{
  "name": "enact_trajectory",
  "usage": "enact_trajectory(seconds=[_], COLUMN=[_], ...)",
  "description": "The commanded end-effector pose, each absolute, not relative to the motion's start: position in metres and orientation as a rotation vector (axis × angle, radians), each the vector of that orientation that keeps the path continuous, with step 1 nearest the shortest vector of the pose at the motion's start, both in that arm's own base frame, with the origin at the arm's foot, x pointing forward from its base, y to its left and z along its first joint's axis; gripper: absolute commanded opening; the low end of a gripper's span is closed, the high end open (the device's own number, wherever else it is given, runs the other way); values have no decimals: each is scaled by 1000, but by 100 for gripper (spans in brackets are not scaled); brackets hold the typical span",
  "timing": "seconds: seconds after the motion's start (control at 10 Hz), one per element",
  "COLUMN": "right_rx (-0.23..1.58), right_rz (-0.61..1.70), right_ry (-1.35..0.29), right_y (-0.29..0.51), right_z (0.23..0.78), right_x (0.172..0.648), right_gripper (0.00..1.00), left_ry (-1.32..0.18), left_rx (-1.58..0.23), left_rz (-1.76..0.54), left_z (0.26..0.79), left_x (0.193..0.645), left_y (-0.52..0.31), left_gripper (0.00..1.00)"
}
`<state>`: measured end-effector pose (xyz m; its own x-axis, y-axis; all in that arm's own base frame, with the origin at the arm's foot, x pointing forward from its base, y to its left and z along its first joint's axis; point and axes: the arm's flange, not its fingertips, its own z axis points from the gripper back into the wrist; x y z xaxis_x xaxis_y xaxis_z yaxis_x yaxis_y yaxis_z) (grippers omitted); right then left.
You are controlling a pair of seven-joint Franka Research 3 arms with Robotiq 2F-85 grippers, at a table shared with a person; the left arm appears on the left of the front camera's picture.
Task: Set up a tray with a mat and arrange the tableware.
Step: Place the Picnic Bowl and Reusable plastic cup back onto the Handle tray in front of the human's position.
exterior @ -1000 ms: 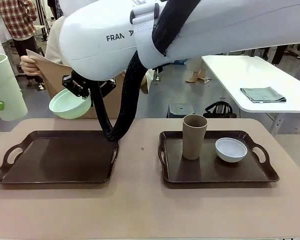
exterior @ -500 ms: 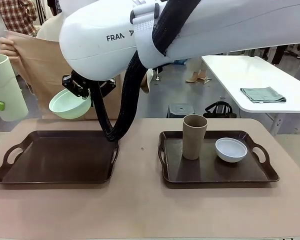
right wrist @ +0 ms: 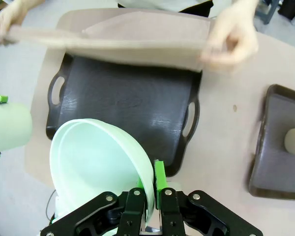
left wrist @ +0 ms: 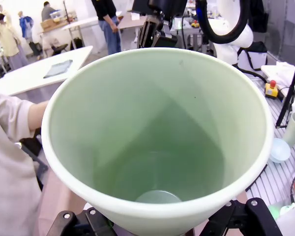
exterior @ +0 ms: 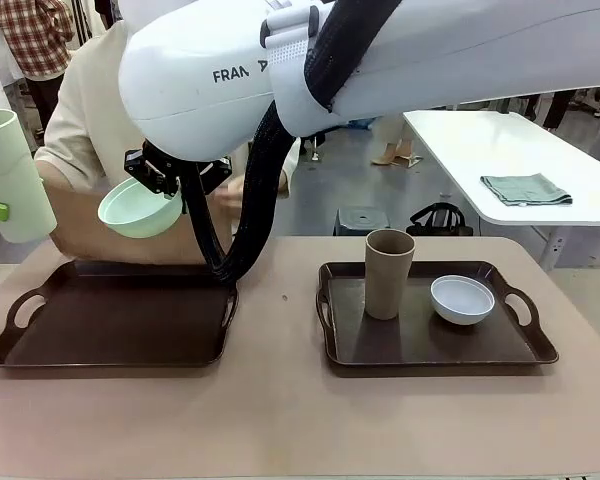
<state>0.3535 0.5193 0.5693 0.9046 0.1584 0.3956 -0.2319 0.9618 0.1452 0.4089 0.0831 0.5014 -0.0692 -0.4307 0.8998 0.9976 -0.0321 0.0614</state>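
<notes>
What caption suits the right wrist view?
Right pincer clamps rim of mint green bowl; person's hands hold tan mat over dark tray.

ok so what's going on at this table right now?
The person's hands hold the mat over the far edge of the bare left tray. The right gripper, reaching across, is shut on the rim of the mint bowl, in the air above that tray's far side. The left gripper holds the mint tumbler up at the table's left side. The tan tumbler and white bowl stand on the right tray.
</notes>
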Motion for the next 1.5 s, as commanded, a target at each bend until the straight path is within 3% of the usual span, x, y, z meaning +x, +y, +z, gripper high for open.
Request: enact_trajectory(seconds=[0.0, 1.4], right_rx=[185, 185], right_rz=[208, 208], right_ry=[-395, -395], right_y=[520, 520], right_z=[568, 568], right_x=[354, 354], right_gripper=[0, 0], left_ry=[-912, -912], left_rx=[-843, -843], left_rz=[-1454, -1454], left_z=[503, 503], left_x=[409, 409], left_y=[82, 82], left_gripper=[0, 0])
